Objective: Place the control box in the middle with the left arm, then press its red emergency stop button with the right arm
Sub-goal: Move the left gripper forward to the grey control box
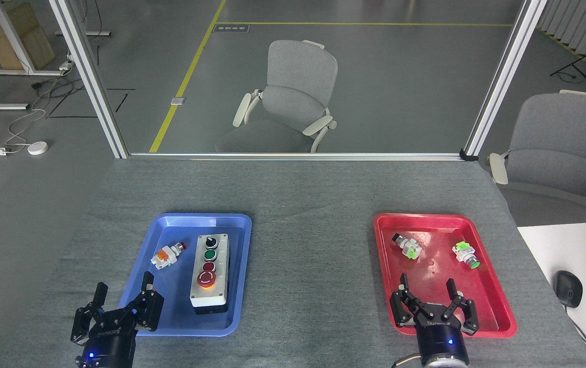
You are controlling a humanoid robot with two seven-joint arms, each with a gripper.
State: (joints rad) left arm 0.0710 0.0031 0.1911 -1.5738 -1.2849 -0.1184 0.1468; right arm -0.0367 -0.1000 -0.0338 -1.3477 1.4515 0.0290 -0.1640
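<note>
Left gripper (123, 286): black, two-fingered, linkage frame, white lettering, blue light on wrist. Right gripper (427, 288): same black build, blue light, silver ring below.

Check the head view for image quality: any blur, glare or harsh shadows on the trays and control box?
Head view: sharp throughout, even soft lighting, shadows faint. Mild glare patch on the blue tray far rim; red tray shows a soft sheen. Control box crisp, buttons legible. Left gripper partly cut by the bottom edge.

Grey felt surface (313, 204). Blue tray (170, 317); red tray (497, 306). Control box (209, 271): pale grey face, black base. Red emergency stop button (206, 279) w/ white arrows, yellow collar. Both grippers black.
</note>
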